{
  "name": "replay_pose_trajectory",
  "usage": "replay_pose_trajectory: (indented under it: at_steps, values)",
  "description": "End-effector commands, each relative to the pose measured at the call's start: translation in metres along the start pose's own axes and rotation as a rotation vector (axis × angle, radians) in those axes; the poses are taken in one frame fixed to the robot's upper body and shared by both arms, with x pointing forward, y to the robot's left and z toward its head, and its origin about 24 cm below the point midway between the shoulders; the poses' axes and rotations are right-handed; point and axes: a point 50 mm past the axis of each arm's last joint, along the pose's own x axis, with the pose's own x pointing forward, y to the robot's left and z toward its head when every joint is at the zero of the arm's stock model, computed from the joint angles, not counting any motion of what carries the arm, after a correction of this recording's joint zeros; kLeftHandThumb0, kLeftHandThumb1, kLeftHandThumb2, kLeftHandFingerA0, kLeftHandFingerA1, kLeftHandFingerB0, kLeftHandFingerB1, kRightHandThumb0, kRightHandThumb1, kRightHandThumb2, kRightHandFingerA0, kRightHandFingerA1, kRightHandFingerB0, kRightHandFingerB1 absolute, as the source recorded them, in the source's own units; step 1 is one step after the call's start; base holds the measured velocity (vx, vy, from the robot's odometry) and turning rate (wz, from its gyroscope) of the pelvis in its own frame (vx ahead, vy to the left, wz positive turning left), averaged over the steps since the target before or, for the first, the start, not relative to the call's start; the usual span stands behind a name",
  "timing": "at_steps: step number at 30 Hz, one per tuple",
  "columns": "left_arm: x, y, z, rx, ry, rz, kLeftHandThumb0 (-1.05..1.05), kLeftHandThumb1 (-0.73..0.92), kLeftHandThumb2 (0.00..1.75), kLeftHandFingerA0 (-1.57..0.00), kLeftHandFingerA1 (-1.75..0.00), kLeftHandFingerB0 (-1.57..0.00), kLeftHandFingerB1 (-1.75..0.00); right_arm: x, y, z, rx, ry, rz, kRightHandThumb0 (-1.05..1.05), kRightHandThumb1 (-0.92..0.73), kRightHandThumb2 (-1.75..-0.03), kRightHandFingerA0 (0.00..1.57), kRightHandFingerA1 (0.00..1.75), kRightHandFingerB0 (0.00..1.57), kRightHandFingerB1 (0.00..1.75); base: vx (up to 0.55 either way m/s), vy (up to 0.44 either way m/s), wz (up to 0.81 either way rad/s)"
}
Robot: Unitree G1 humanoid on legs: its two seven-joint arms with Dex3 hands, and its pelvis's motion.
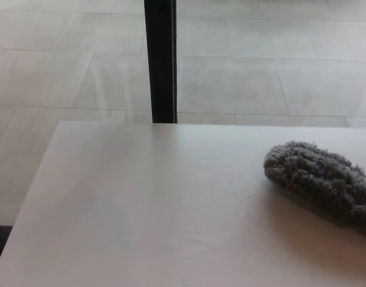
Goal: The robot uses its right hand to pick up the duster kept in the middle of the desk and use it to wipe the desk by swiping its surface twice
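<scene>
The head view shows a pale, off-white desk filling the lower part of the frame, its far edge running straight across and its left edge slanting down toward the bottom left corner. On the robot's right side of the desk lies a grey, shaggy duster, a long fluffy pad lying flat on the surface and angled so that its rounded end points toward the middle of the desk while its other end runs out of the frame at the right edge. A soft shadow lies on the desk along the near side of the duster.

Neither robot hand shows anywhere in the frame, so whether the fingers of either hand are apart, together or clamped on anything cannot be told. With no hand visible, the duster's place relative to the right hand cannot be given either; nothing visible touches the duster except the desk beneath it.

Beyond the desk's far edge a black vertical post rises from just behind the desk to the top of the frame, a little to the robot's left of centre. Behind it spreads a floor of large light grey tiles with thin darker joints.
</scene>
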Motion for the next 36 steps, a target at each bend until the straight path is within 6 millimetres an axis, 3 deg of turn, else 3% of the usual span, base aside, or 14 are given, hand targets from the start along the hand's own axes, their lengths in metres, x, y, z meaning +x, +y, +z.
replay_pose_trajectory:
  at_steps: [1, 4, 5, 10, 11, 13, 16, 17, 19, 20, 22, 30, 34, 36]
  values:
    - [-0.003, 0.007, 0.004, 0.003, -0.019, 0.022, -0.57, 0.92, 0.73, -0.37, -0.57, -0.36, -0.41, -0.028, -0.044, -0.037, 0.143, 0.02, -0.113, -1.03, -0.82, -1.09, 0.0, 0.35, 0.0, 0.0, 0.0, 0.0, 0.0]
    - [-0.005, 0.009, 0.002, 0.006, -0.014, 0.035, -0.57, 0.92, 0.74, -0.4, -0.57, -0.36, -0.42, -0.052, -0.051, -0.082, 0.271, 0.153, -0.202, -1.05, -0.84, -0.99, 0.0, 0.35, 0.0, 0.0, 0.0, 0.0, 0.0]
    - [-0.006, 0.01, 0.001, 0.006, -0.012, 0.039, -0.56, 0.92, 0.75, -0.38, -0.54, -0.37, -0.41, -0.059, -0.048, -0.094, 0.36, 0.176, -0.228, -1.04, -0.92, -0.68, 0.0, 0.0, 0.0, 0.0, 0.0, 0.0, 0.0]
    - [-0.006, 0.01, 0.003, 0.016, -0.017, 0.028, -0.59, 0.92, 0.7, -0.36, -0.56, -0.35, -0.41, -0.088, -0.013, -0.151, 0.609, 0.292, -0.268, -1.0, -0.92, -0.64, 0.0, 0.0, 0.0, 0.01, 0.0, 0.0, 0.0]
    - [-0.005, 0.009, 0.004, 0.017, -0.021, 0.028, -0.58, 0.92, 0.71, -0.36, -0.57, -0.35, -0.42, -0.1, 0.008, -0.172, 0.712, 0.35, -0.308, -1.05, -0.73, -1.11, 0.0, 0.56, 0.0, 0.28, 0.0, 0.0, 0.0]
    - [-0.004, 0.008, 0.005, 0.016, -0.02, 0.029, -0.58, 0.92, 0.75, -0.38, -0.56, -0.36, -0.42, -0.116, 0.037, -0.186, 0.839, 0.444, -0.376, -1.0, -0.7, -1.05, 0.0, 0.51, 0.0, 0.29, 0.0, 0.0, 0.0]
    - [-0.003, 0.008, 0.004, 0.004, -0.01, 0.037, -0.58, 0.92, 0.72, -0.36, -0.56, -0.35, -0.41, -0.127, 0.071, -0.193, 1.053, 0.53, -0.487, -0.85, -0.68, -0.98, 0.0, 0.47, 0.0, 0.19, 0.0, 0.0, 0.0]
    - [-0.004, 0.009, 0.005, 0.012, -0.012, 0.045, -0.59, 0.92, 0.74, -0.38, -0.55, -0.36, -0.41, -0.13, 0.084, -0.195, 1.104, 0.567, -0.519, -0.71, -0.83, -0.7, 0.0, 0.64, 0.0, 0.21, 0.0, 0.0, 0.0]
    - [-0.003, 0.01, 0.005, 0.013, -0.002, 0.066, -0.59, 0.92, 0.72, -0.42, -0.55, -0.38, -0.4, -0.134, 0.104, -0.201, 1.291, 0.618, -0.566, -0.76, -0.62, -0.99, 0.06, 0.72, 0.02, 0.34, 0.0, 0.0, 0.0]
    - [-0.003, 0.009, 0.005, 0.016, 0.001, 0.07, -0.6, 0.92, 0.7, -0.4, -0.55, -0.39, -0.4, -0.136, 0.111, -0.203, 1.367, 0.66, -0.602, -0.64, -0.85, -0.59, 0.08, 1.0, 0.0, 0.53, 0.0, 0.0, 0.0]
    - [-0.003, 0.009, 0.004, 0.017, 0.007, 0.072, -0.58, 0.92, 0.69, -0.37, -0.57, -0.37, -0.39, -0.139, 0.119, -0.205, 1.508, 0.684, -0.651, -0.57, -0.84, -0.55, 0.0, 1.17, 0.0, 0.53, 0.0, 0.0, 0.0]
    - [-0.005, 0.012, -0.004, -0.047, 0.014, 0.091, -0.61, 0.9, 0.67, -0.38, -0.58, -0.38, -0.42, -0.145, 0.136, -0.21, 1.618, 0.792, -0.674, -0.58, -0.8, -0.69, 0.0, 0.9, 0.0, 0.29, 0.0, 0.0, 0.0]
    - [-0.004, 0.011, 0.0, -0.063, 0.01, 0.092, -0.63, 0.87, 0.67, -0.38, -0.59, -0.39, -0.43, -0.142, 0.144, -0.206, 1.623, 0.803, -0.607, -0.61, -0.85, -0.6, 0.06, 1.14, 0.0, 0.44, 0.0, 0.0, 0.0]
    - [-0.004, 0.011, -0.001, -0.077, 0.007, 0.082, -0.62, 0.86, 0.68, -0.37, -0.6, -0.39, -0.43, -0.142, 0.146, -0.205, 1.63, 0.805, -0.599, -0.67, -0.65, -0.93, 0.34, 0.91, 0.0, 0.45, 0.0, 0.0, 0.0]
